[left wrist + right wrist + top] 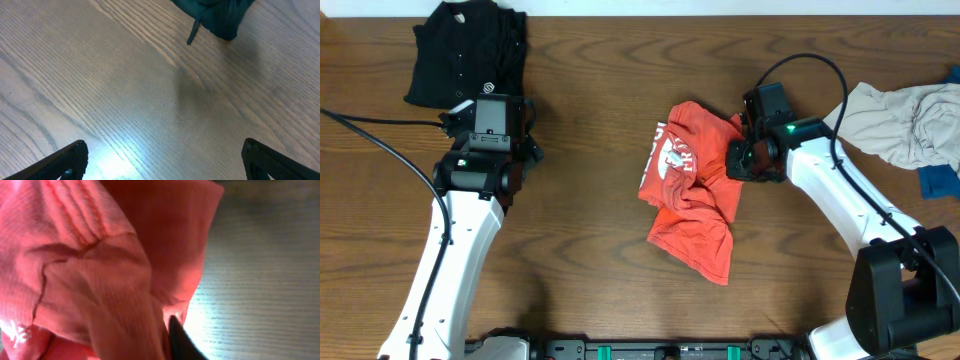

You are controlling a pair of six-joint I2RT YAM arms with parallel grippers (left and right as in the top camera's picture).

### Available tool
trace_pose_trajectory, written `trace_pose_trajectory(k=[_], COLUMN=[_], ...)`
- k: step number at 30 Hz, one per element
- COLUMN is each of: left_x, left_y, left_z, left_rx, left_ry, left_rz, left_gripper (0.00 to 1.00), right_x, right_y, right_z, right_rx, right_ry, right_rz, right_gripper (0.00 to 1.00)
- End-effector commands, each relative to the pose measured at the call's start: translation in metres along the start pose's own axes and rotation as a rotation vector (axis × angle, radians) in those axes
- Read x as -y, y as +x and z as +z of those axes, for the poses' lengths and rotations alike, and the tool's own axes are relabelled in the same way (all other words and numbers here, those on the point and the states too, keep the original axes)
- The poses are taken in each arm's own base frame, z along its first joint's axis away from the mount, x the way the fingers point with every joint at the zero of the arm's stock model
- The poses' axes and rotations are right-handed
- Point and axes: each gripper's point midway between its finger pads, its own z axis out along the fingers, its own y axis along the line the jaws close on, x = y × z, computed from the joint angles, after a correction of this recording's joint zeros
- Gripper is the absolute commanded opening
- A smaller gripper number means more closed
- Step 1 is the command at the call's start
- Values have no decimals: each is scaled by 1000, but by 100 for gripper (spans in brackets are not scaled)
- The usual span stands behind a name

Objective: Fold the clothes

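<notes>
The red-orange T-shirt (690, 190) lies crumpled at the table's middle, its white lettering showing on the left side. My right gripper (738, 160) is at its upper right edge, just starting to open at the red fabric (100, 270). In the right wrist view the cloth hides one finger, and the other black finger (181, 341) presses against it. The black buttoned shirt (460, 50) lies folded at the back left. My left gripper (490, 105) hovers just in front of it, open over bare wood (162, 160). The shirt's dark edge (215, 17) shows at the top of the left wrist view.
A pale grey garment (900, 120) is heaped at the right edge with a blue piece (940, 180) below it. The right arm's black cable (800, 60) loops above its wrist. The wooden table (590, 130) shows between the two arms.
</notes>
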Motion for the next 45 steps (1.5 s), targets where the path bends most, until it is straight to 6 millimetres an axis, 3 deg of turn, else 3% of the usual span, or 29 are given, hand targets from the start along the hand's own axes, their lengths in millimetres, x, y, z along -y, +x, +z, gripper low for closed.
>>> trace_pose_trajectory(k=[1,7,12,14,16,21,25,30,34,38,45], left_x=[-3,-3,-4,-4,-4,-4,-4,-4,-5,-4,-4], left_y=[4,4,5,5,5,5,5,6,7,7,6], left_z=[4,4,4,4,4,4,4,4,5,5,5], left_rx=[-13,-13,-15,-16,-15,-15,-16,-18,-20,-18,-17], left_ry=[-15,-14,-16,-17,-16,-16,-17,-18,-20,-19,-18], left_rz=[1,1,2,2,2,2,3,3,5,4,3], left_gripper=[98,98,98,98,98,98,98,98,98,98,98], right_x=[16,42,67,73,78,80,60,11,-33,-57,-97], right_y=[8,12,10,12,15,18,13,-2,3,26,61], right_z=[9,20,16,15,14,9,-5,-40,-61,-55,-18], right_rx=[-19,-28,-15,-27,-45,-63,-70,-48,-39,-81,-131], right_ry=[65,184,269,278,288,290,207,-16,-211,-226,-218], right_rz=[8,38,121,138,149,154,151,58,-133,-306,-482], right_gripper=[24,24,24,29,42,44,44,45,50,56,61])
